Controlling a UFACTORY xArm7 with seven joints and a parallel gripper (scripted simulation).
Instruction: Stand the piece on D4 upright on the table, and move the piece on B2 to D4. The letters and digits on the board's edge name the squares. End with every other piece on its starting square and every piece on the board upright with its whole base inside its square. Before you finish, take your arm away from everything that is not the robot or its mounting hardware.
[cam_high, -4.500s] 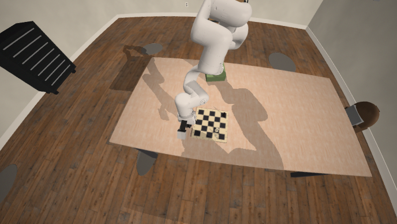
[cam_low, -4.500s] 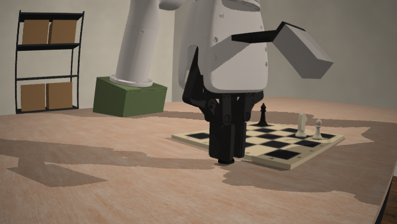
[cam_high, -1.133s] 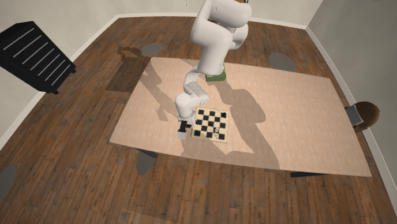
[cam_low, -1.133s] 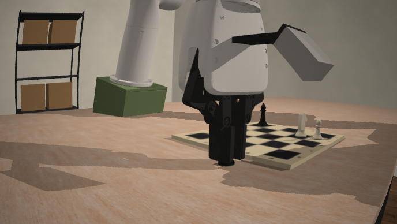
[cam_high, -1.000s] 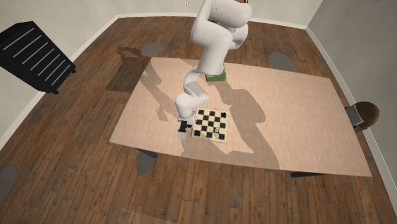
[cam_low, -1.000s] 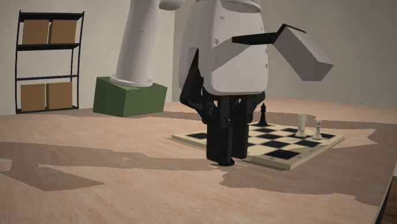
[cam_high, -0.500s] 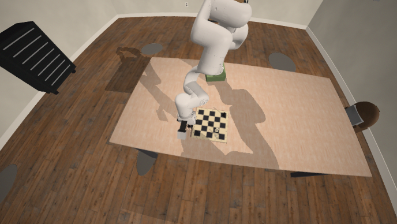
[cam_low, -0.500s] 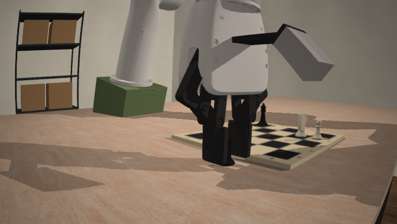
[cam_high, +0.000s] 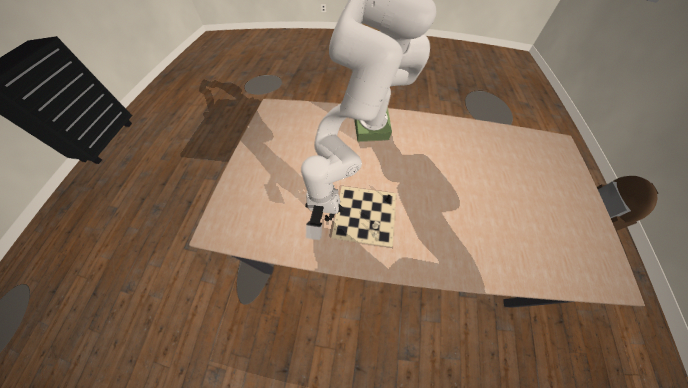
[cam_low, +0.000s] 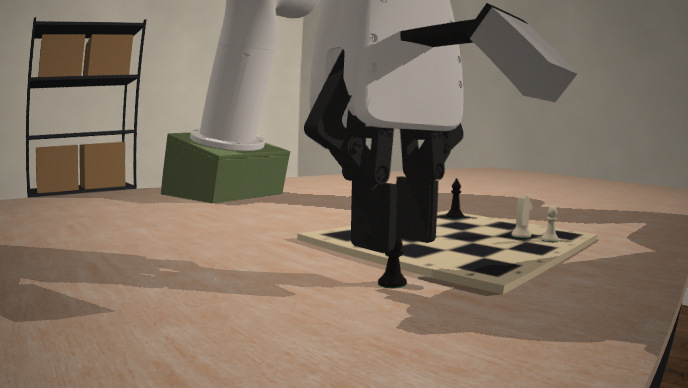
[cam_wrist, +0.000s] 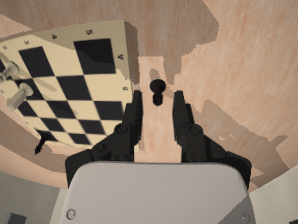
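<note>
A black pawn (cam_low: 392, 265) stands upright on the table just off the near-left edge of the chessboard (cam_low: 450, 245). It also shows in the wrist view (cam_wrist: 157, 90) and in the overhead view (cam_high: 328, 218). My gripper (cam_low: 392, 222) hangs right above it, open, with its fingertips on either side of the pawn's head and a gap on each side. On the board (cam_high: 366, 216) a white knight (cam_low: 522, 216), a white pawn (cam_low: 550, 224) and a black bishop (cam_low: 455, 199) stand upright.
The arm's green base block (cam_low: 222, 167) stands behind the board. A black shelf with boxes (cam_low: 82, 107) is by the far wall. A chair (cam_high: 630, 200) stands at the table's right edge.
</note>
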